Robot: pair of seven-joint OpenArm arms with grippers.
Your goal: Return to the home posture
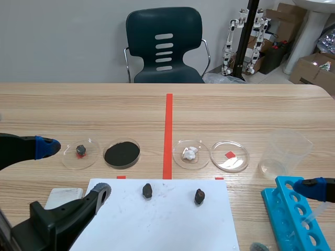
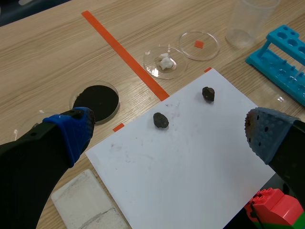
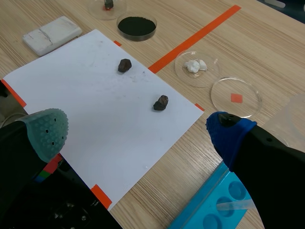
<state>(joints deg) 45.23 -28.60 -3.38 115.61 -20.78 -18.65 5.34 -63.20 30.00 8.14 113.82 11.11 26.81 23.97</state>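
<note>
The wooden counter (image 1: 78, 104) has a dark chair (image 1: 164, 44) behind its far edge. A white paper sheet (image 1: 157, 225) lies near, in the middle. At the near left, the left fingers (image 2: 71, 133) hang spread apart with nothing in them, above the sheet's left edge. At the near right, the right fingers (image 3: 228, 136) are likewise released over a blue rack (image 1: 285, 209). A clear cup (image 1: 282, 151) stands beyond the rack. Four dishes (image 1: 122, 153) line up past the sheet. A white block (image 1: 65, 197) lies beside the sheet, and two dark stones (image 1: 147, 191) sit on it.
</note>
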